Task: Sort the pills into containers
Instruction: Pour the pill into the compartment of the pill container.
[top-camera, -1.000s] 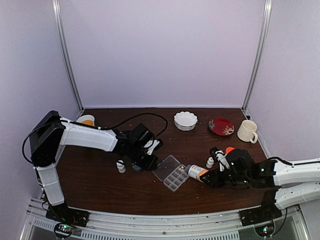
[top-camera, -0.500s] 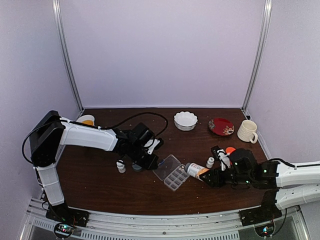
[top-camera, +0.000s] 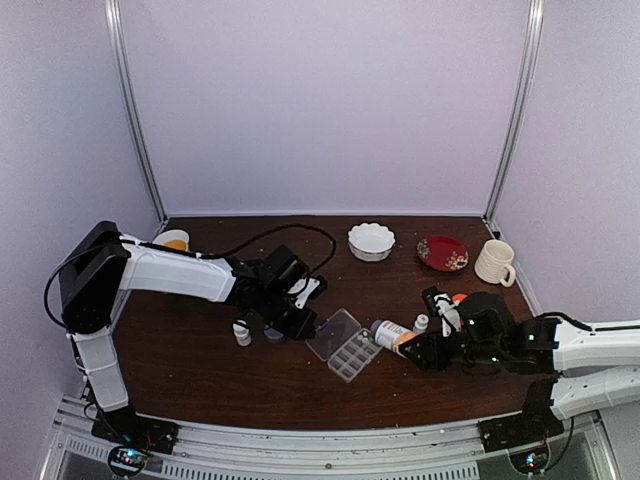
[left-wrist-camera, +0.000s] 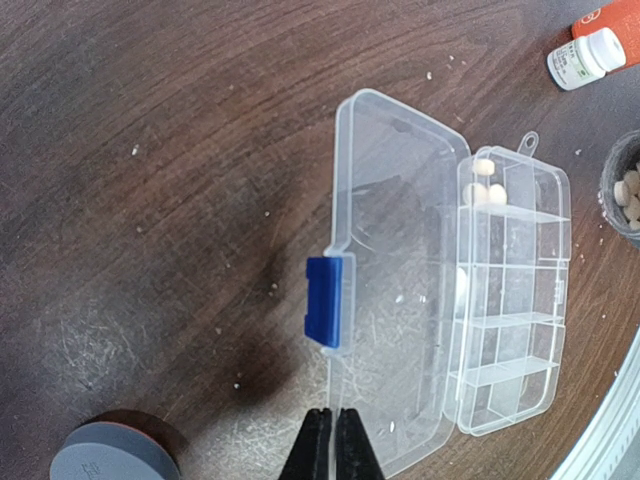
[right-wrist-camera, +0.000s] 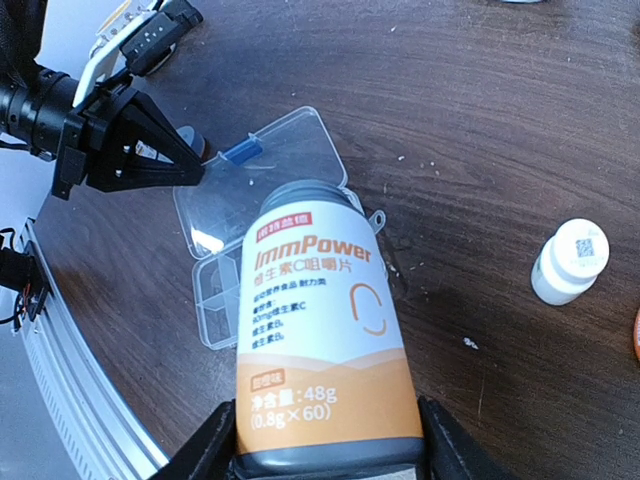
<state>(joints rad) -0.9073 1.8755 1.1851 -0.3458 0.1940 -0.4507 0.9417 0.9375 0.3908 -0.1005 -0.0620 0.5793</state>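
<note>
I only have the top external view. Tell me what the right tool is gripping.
Observer: A white and orange bottle labelled ImmPower, clamped in the right tool, with its far end over the organizer box.
Operator: Report what's in the box.
Observer: A few whitish pills sit in one end compartment.
Operator: Check the left tool.
Observer: The left tool is shut and empty, near the edge of the box's open lid.

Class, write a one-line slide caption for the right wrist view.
Right claw holds the ImmPower bottle, mouth toward the open organizer box.
</note>
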